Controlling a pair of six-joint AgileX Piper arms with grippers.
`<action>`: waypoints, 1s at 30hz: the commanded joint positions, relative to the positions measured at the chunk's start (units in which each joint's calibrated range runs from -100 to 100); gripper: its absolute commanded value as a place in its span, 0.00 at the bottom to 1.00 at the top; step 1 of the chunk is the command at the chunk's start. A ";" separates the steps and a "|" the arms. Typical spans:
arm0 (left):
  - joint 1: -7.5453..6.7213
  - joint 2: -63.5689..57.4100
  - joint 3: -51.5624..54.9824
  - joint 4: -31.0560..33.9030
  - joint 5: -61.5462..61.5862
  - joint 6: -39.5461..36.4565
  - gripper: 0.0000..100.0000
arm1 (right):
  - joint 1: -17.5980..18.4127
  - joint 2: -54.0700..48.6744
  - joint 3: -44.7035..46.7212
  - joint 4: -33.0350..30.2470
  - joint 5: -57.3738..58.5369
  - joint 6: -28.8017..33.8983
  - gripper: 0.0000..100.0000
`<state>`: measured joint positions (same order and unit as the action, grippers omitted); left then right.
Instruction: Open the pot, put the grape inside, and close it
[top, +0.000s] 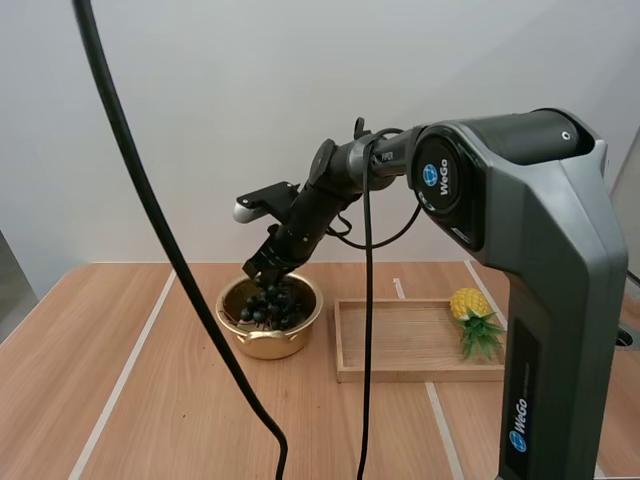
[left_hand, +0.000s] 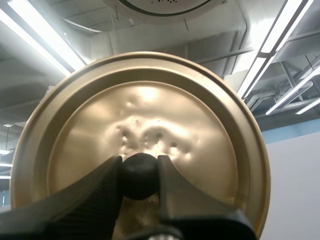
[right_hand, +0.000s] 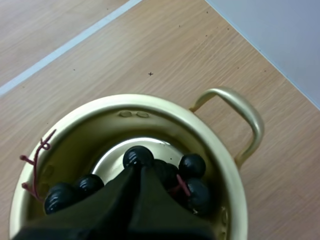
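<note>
**Grapes going in:** The right gripper (top: 262, 268) is reaching down from the far right into the open golden pot (top: 262, 345). The pot is standing left of centre on the wooden table (top: 140, 420), just left of the wooden tray (top: 345, 372). The gripper's fingers are pressing together to little more than a seam. They are apparently pinching the bunch of grapes (top: 270, 305) by its stem, though the pinch itself is hidden beneath them. The dark grapes are sitting inside the pot's wall, and a red stem end (right_hand: 34, 167) is poking up against the rim. A toy pineapple (top: 470, 310) is lying at the tray's right end, well apart from the work.

The left gripper (left_hand: 140, 172) is clamping the lid (left_hand: 150, 100) by its black knob (left_hand: 139, 182), one finger on each side of it.

By the look of it, the opening is done, the placing is nearly finished, and the closing is waiting.

- **Letting go:** The bunch is looking low enough to release. The fingers are needing to part only a little, so that no grape is being flicked over the rim.
- **Lifting out:** A straight lift clear of the rim and the side handle (right_hand: 247, 117) is looking safest, since the stem could be snagging on a fingertip.
- **Closing:** The stray red stem is worth watching, because it may be keeping the lid from seating flat. The lid is best brought over level only once the right arm is clear.
</note>
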<state>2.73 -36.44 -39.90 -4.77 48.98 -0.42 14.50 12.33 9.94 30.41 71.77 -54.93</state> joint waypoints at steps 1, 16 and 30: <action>0.02 0.00 -0.29 -0.20 -2.56 -0.21 0.00 | -0.18 0.92 0.01 -0.34 1.07 0.12 0.00; 0.02 0.00 -0.29 -0.20 -2.56 -0.21 0.00 | -0.18 5.21 0.01 -0.72 4.75 0.12 0.00; 0.02 0.00 -0.29 -0.20 -2.56 -0.21 0.00 | -0.18 5.32 0.01 -0.03 12.64 -0.22 1.00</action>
<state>2.73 -36.44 -39.90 -4.77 48.98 -0.42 14.50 17.38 9.64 32.22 82.41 -54.93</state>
